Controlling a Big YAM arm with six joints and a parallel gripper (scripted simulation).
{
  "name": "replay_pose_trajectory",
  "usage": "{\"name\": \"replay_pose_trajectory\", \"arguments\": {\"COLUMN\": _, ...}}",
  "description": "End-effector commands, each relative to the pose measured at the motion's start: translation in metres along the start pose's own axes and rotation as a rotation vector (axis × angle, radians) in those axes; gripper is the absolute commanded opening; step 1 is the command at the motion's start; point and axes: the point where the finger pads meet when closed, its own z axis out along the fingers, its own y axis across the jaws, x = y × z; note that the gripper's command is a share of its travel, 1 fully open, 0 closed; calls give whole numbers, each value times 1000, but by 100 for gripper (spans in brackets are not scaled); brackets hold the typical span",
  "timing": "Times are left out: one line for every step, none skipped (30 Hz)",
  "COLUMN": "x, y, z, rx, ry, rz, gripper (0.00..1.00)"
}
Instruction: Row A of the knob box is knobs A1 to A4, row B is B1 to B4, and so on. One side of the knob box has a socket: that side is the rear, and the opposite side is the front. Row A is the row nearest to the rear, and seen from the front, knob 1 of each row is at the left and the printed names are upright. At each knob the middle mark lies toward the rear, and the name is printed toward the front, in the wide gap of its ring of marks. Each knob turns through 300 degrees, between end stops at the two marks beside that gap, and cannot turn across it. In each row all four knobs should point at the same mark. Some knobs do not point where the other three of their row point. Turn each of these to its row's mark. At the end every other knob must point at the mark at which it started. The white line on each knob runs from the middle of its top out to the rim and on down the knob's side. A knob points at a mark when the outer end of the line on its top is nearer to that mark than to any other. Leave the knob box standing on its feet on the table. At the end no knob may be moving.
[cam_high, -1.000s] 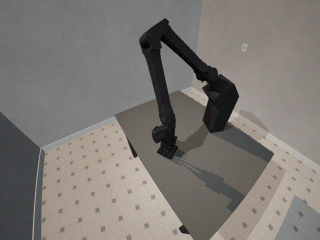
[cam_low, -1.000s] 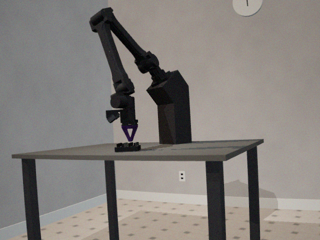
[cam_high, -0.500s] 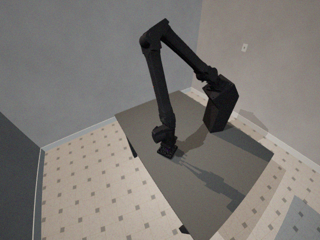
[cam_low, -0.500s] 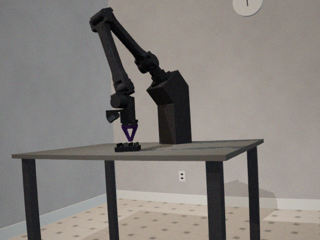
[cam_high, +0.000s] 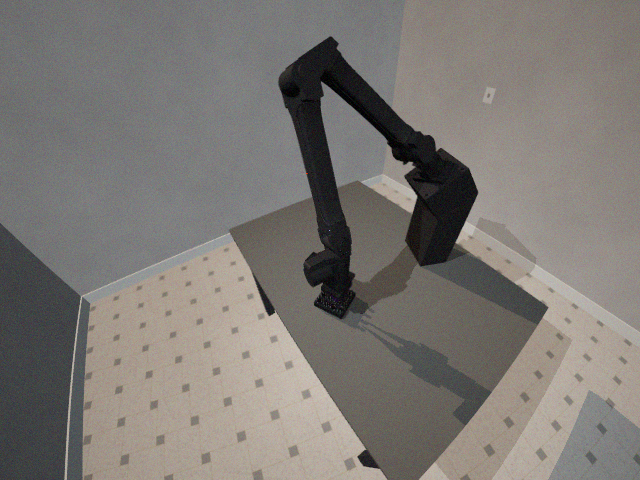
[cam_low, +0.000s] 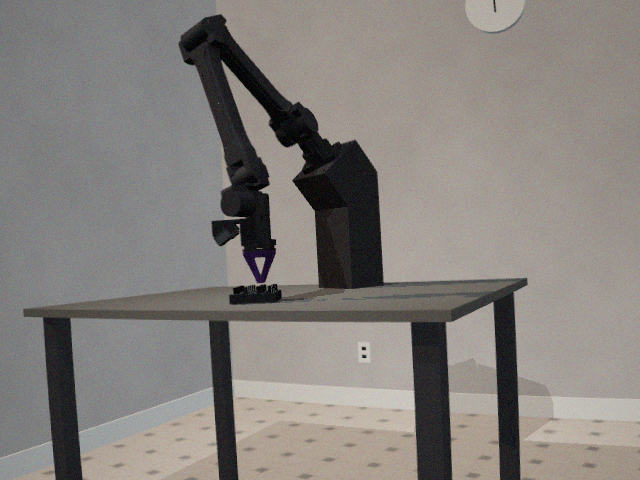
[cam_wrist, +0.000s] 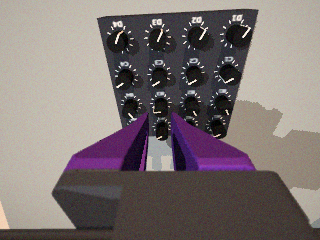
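Observation:
The dark knob box (cam_wrist: 175, 75) stands on the table, with sixteen black knobs with white lines in four rows. It also shows in the top view (cam_high: 334, 302) and the exterior view (cam_low: 255, 293). In the wrist view row D is farthest and row A nearest. My gripper (cam_wrist: 159, 119) (cam_low: 258, 277), with purple fingers, points straight down over the near row. Its fingers stand a narrow gap apart. The tips straddle knob A3 (cam_wrist: 161, 129) from just above. I see no contact with the knob. The fingers hide part of the knobs beside it.
The arm's tall dark base (cam_low: 346, 227) stands on the table behind the box, to the right in the exterior view. The box sits near the table's left edge (cam_high: 268, 310) in the top view.

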Motion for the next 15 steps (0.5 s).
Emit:
{"name": "replay_pose_trajectory", "arguments": {"x": 6, "y": -1, "z": 2, "rx": -2, "ry": -1, "rz": 0, "gripper": 19}}
{"name": "replay_pose_trajectory", "arguments": {"x": 6, "y": -1, "z": 2, "rx": -2, "ry": -1, "rz": 0, "gripper": 19}}
{"name": "replay_pose_trajectory", "arguments": {"x": 6, "y": -1, "z": 2, "rx": -2, "ry": -1, "rz": 0, "gripper": 19}}
{"name": "replay_pose_trajectory", "arguments": {"x": 6, "y": -1, "z": 2, "rx": -2, "ry": -1, "rz": 0, "gripper": 19}}
{"name": "replay_pose_trajectory", "arguments": {"x": 6, "y": -1, "z": 2, "rx": -2, "ry": -1, "rz": 0, "gripper": 19}}
{"name": "replay_pose_trajectory", "arguments": {"x": 6, "y": -1, "z": 2, "rx": -2, "ry": -1, "rz": 0, "gripper": 19}}
{"name": "replay_pose_trajectory", "arguments": {"x": 7, "y": -1, "z": 2, "rx": -2, "ry": -1, "rz": 0, "gripper": 19}}
{"name": "replay_pose_trajectory", "arguments": {"x": 7, "y": -1, "z": 2, "rx": -2, "ry": 0, "rz": 0, "gripper": 19}}
{"name": "replay_pose_trajectory", "arguments": {"x": 7, "y": -2, "z": 2, "rx": -2, "ry": 0, "rz": -1, "gripper": 19}}
{"name": "replay_pose_trajectory", "arguments": {"x": 8, "y": -2, "z": 2, "rx": -2, "ry": 1, "rz": -1, "gripper": 19}}
{"name": "replay_pose_trajectory", "arguments": {"x": 9, "y": -2, "z": 2, "rx": -2, "ry": 2, "rz": -2, "gripper": 19}}
{"name": "replay_pose_trajectory", "arguments": {"x": 10, "y": -2, "z": 1, "rx": -2, "ry": 2, "rz": -3, "gripper": 19}}
{"name": "replay_pose_trajectory", "arguments": {"x": 11, "y": -1, "z": 1, "rx": -3, "ry": 3, "rz": -4, "gripper": 19}}
{"name": "replay_pose_trajectory", "arguments": {"x": 12, "y": -1, "z": 1, "rx": -5, "ry": 3, "rz": -5, "gripper": 19}}
{"name": "replay_pose_trajectory", "arguments": {"x": 11, "y": 0, "z": 1, "rx": -6, "ry": 3, "rz": -5, "gripper": 19}}
